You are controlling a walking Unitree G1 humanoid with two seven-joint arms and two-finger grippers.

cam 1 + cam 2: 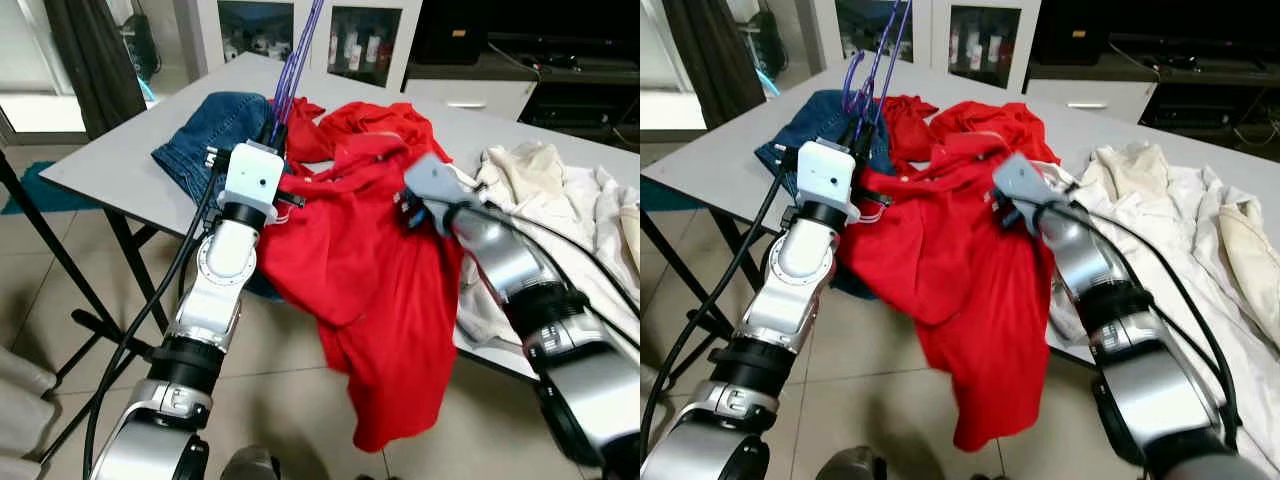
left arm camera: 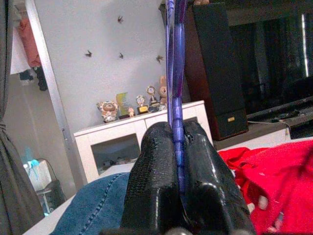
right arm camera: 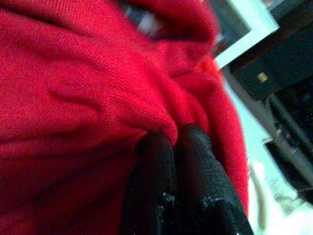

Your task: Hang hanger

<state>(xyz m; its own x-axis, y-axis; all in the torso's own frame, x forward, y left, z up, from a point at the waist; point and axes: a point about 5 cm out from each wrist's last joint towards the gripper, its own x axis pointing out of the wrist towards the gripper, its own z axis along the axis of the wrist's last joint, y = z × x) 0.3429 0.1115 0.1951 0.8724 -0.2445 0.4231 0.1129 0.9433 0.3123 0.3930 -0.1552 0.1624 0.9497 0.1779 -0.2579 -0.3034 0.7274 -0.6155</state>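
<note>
The left gripper (image 2: 177,147) has its jaws clamped on the purple hanger (image 2: 175,73); in the left wrist view the thin purple rods run up from between the two black fingers (image 2: 156,171) toward the top of the frame. In the left eye view that gripper sits left of centre in the upper half, above its white wrist camera block, and the hanger (image 1: 297,60) rises from it to the top edge of the frame.

The right gripper (image 3: 173,142) has its jaws pressed together on a fold of the red shirt (image 3: 88,88), the cloth bunched right at the fingertips. In the left eye view its grey wrist sits just right of centre, against the shirt's upper part, well apart from the hanger.

The red shirt (image 1: 350,260) lies across the near edge of the grey bench (image 1: 110,160) in the middle of the frame, its lower part drooping over the edge toward the tiled floor (image 1: 270,400). Blue jeans (image 1: 215,125) lie at the shirt's upper left, just behind the left gripper. A heap of white clothes (image 1: 560,215) fills the right side of the bench.

Behind the bench, along the top of the frame, stands a white cabinet (image 1: 300,30) with glass doors, and a dark curtain (image 1: 90,60) hangs at upper left.
</note>
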